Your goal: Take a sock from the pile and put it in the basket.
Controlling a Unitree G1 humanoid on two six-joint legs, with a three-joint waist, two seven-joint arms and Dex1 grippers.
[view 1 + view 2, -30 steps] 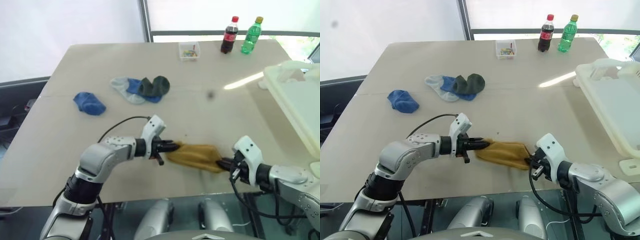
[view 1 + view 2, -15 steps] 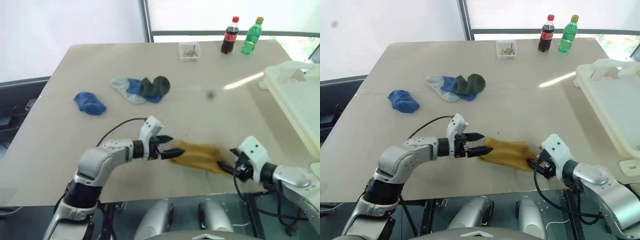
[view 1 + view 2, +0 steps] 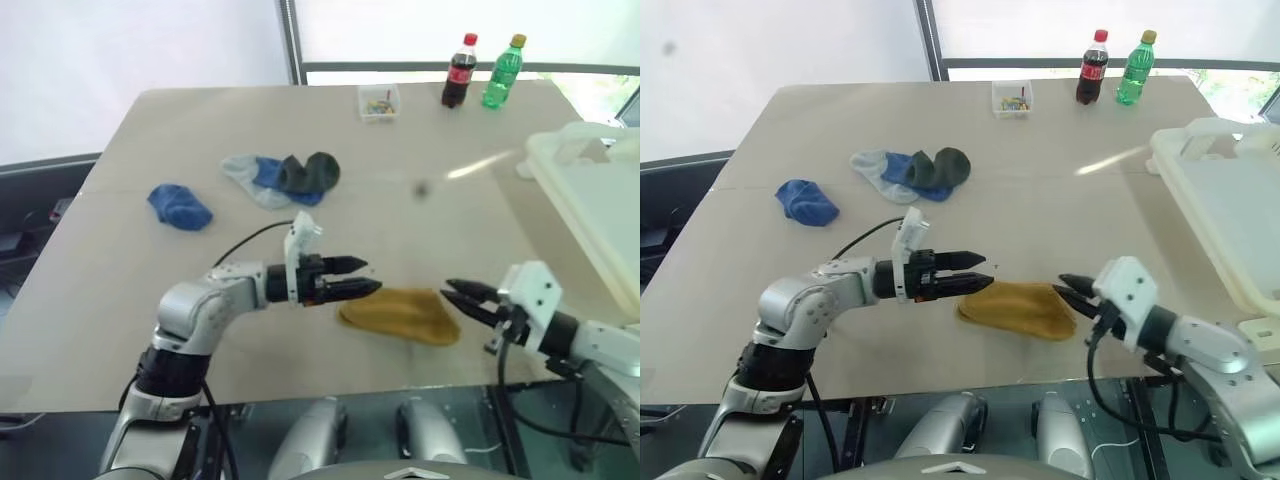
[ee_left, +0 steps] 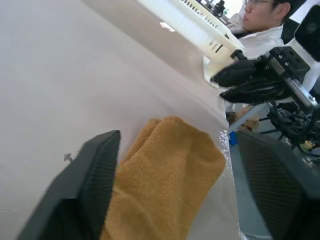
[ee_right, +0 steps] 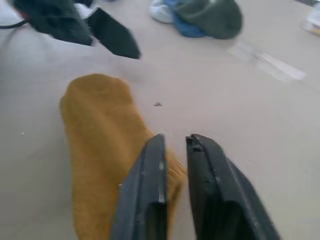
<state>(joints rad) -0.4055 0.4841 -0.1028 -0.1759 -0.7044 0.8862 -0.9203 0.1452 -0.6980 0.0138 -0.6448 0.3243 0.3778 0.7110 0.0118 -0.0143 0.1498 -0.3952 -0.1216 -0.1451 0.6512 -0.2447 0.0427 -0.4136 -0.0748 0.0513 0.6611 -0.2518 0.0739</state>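
A mustard yellow sock [image 3: 400,315] lies flat on the table near its front edge, and neither gripper holds it. My left gripper [image 3: 372,276] hovers just over the sock's left end, pointing right, its fingers [image 4: 85,190] open wide. Off the sock's right end, my right gripper [image 3: 450,289] hangs a little above the table, pointing left, shut on nothing. The pile [image 3: 285,175] of light grey, blue and dark green socks sits farther back at centre-left. The cream-white basket [image 3: 590,190] stands at the right edge of the table.
A single blue sock [image 3: 180,205] lies alone at the left. A small clear box [image 3: 378,102], a cola bottle [image 3: 460,70] and a green bottle [image 3: 503,72] stand along the far edge. A person [image 4: 260,20] sits beyond the basket.
Both grippers let go of the mustard sock and rose off it; it now lies loose on the table. The left gripper opened, and the right gripper opened then shut again.
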